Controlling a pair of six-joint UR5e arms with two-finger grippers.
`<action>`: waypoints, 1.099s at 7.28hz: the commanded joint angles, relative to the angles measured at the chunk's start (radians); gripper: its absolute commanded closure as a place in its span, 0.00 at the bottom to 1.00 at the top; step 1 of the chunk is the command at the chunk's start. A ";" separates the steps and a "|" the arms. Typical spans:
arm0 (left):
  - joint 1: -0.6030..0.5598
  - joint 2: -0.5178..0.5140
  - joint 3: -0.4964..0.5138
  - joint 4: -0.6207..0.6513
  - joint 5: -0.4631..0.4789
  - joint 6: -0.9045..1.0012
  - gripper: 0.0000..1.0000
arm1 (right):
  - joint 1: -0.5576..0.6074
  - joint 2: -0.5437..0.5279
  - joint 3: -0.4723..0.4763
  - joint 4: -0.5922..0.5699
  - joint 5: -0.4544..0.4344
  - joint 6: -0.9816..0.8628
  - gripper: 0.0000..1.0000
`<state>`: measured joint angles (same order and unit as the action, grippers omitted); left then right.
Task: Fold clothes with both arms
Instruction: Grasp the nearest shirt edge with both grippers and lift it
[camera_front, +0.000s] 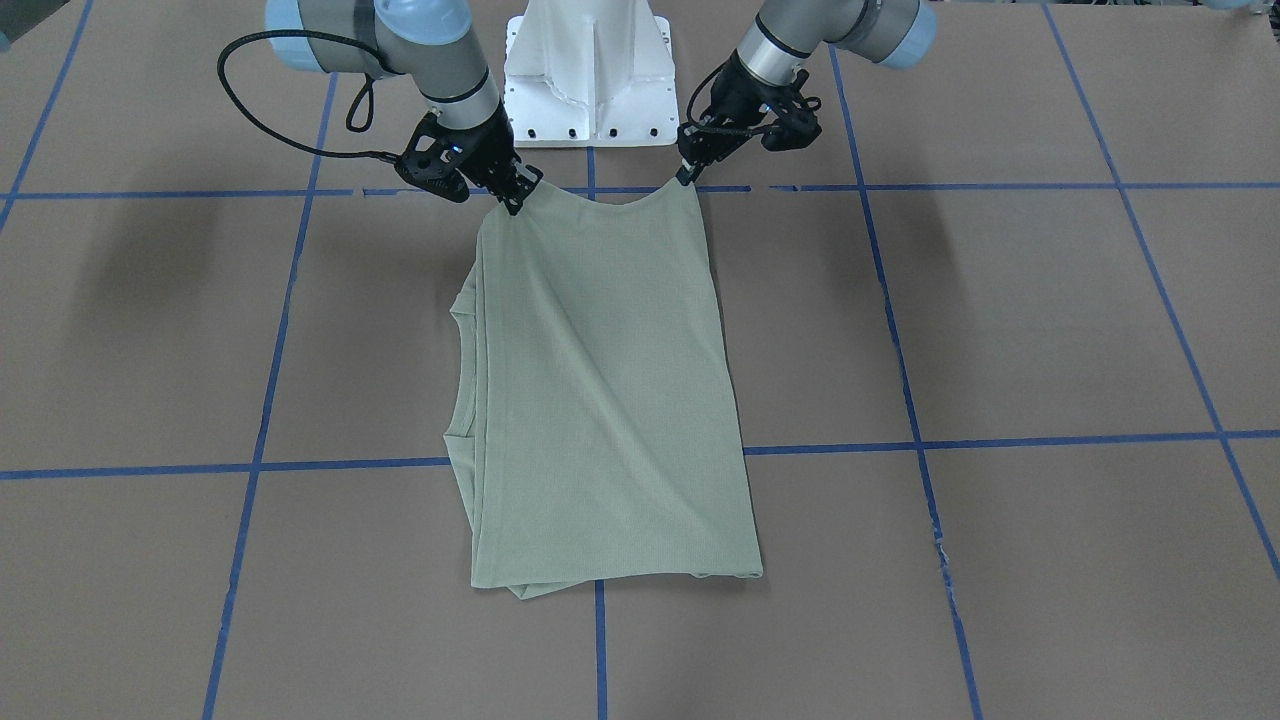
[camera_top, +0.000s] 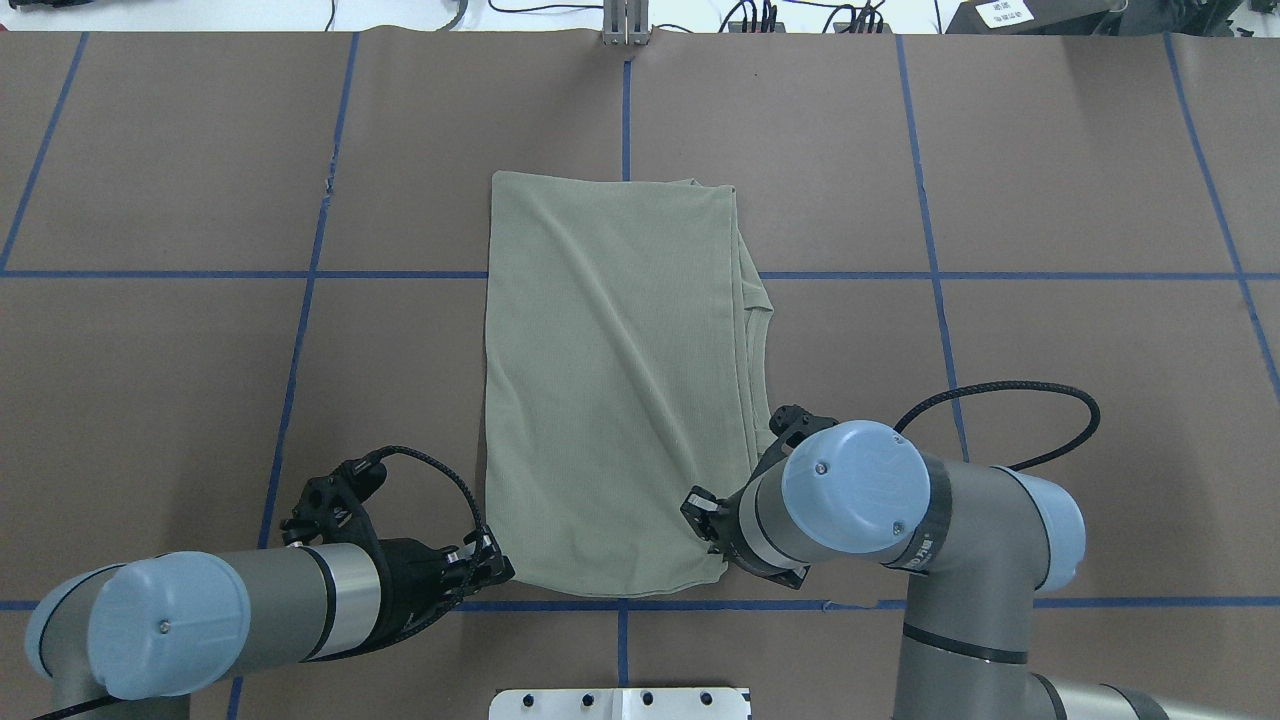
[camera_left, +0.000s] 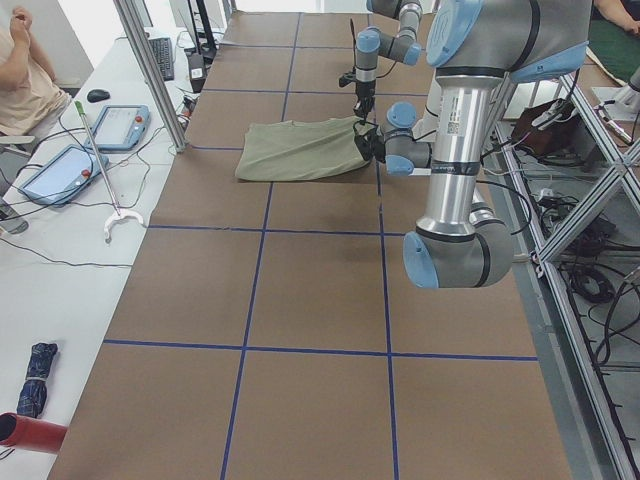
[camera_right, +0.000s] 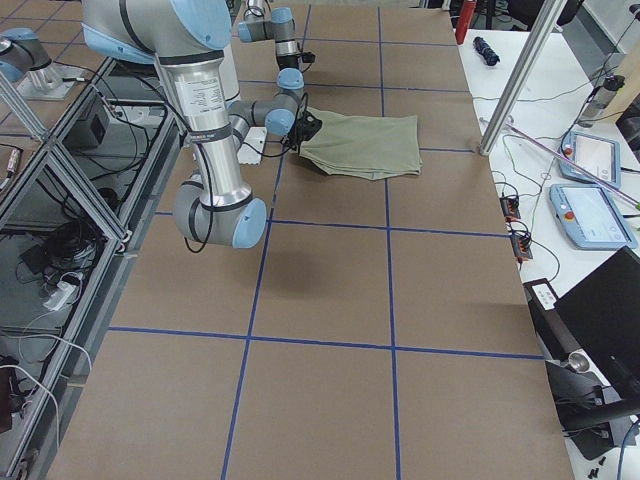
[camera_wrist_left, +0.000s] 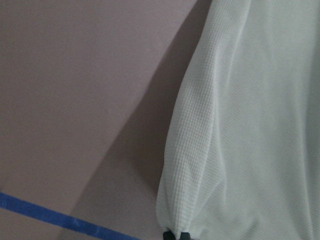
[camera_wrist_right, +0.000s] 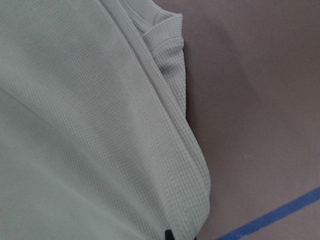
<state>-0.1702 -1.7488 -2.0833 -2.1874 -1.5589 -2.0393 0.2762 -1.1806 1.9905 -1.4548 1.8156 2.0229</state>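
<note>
Showing the shirt (camera_front: 600, 400) flat on the counter (camera_front: 1000, 330), its robot-side corners clamped in the left gripper (camera_front: 688, 172) and right gripper (camera_front: 520, 195); you should raise both level, edge taut, then carry it to the far hem.

Even bright overhead light, soft shadows (wrist views slightly blurred, washed pale).

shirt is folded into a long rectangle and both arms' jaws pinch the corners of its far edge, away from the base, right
Not the far edge. The left gripper and right gripper have their jaws shut on the corners of the shirt at its near edge, beside the white base, per the front-facing view.
</note>
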 joint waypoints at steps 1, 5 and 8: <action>0.000 0.009 -0.139 0.055 -0.041 -0.045 1.00 | -0.015 -0.042 0.117 0.001 -0.050 0.130 1.00; -0.226 -0.092 -0.115 0.072 -0.160 -0.030 1.00 | 0.061 -0.027 0.142 0.001 -0.210 0.234 1.00; -0.363 -0.219 0.102 0.063 -0.165 0.048 1.00 | 0.208 0.099 -0.023 0.010 -0.176 0.200 1.00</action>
<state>-0.4798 -1.9301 -2.0544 -2.1184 -1.7198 -2.0256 0.4285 -1.1444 2.0544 -1.4495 1.6192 2.2391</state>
